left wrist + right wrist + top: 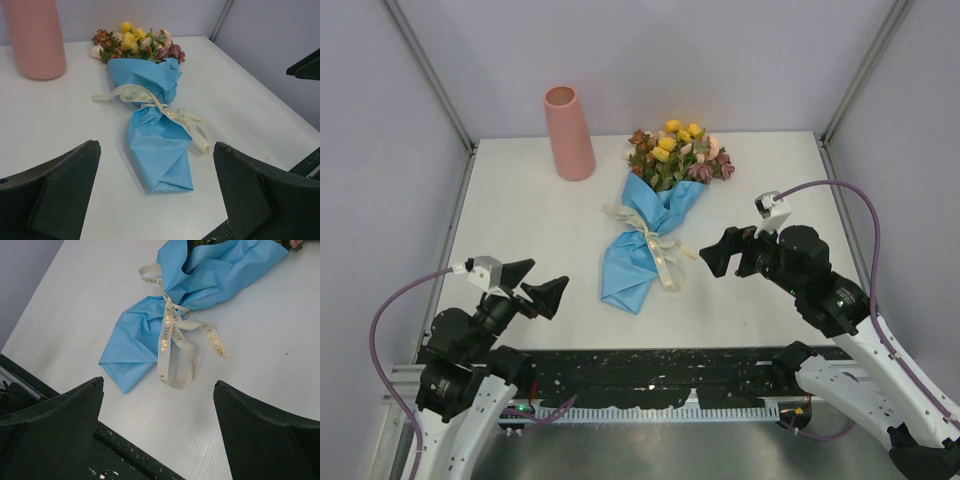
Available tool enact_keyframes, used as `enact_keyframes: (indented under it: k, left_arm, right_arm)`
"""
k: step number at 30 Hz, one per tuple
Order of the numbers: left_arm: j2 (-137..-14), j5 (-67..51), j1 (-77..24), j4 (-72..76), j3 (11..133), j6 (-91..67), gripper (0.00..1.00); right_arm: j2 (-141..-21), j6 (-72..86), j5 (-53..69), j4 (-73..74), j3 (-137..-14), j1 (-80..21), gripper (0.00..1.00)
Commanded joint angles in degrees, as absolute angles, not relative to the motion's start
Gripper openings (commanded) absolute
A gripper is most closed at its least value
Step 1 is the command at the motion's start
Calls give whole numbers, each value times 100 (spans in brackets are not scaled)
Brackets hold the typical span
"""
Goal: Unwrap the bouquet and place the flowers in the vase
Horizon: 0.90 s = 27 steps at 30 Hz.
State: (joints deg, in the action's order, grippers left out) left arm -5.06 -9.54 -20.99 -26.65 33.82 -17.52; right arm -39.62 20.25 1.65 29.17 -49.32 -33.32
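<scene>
Bouquet lies flat on tabletop, near the vase, to its right, ribbon not yet undone. Left jaws and right jaws gape wide, empty, well apart from vase. Paper looks light, soft and crinkly; best grab a loose ribbon tail.

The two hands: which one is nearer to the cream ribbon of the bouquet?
The right hand: it hangs open close beside the ribbon's loose ends, while the left hand, also open, is farther away, to the left of the bouquet's lower part.
</scene>
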Motion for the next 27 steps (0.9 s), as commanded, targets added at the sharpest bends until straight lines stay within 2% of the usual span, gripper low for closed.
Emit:
enact_keyframes:
  k: [1,20,23,25,26,27]
  left_arm:
    - [-387,-940,-2109,-2575,3498,-1591,99]
    - [-483,-896,-2109,-2602,3481,-1573,100]
    - [-597,-923,-2109,-2584,3524,-1687,99]
    - [-755,-932,-2109,-2593,3533,-1932,98]
    - [-843,-975,-2109,-2610,3542,-2064,98]
    - [-931,-1054,-2109,-2619,3516,-2222,97]
  right_arm:
    - [-3937,2127,9,2795,-5115,-3357,95]
    - [-4069,2329,-202,2751,-4667,-3357,95]
    - [-4017,2425,147,2436,-4265,-3357,98]
    - [-3999,2513,587,1665,-3888,-3357,100]
    - [-4060,2575,641,1487,-3780,-3357,93]
    - [-4095,2680,720,1155,-3570,-3357,90]
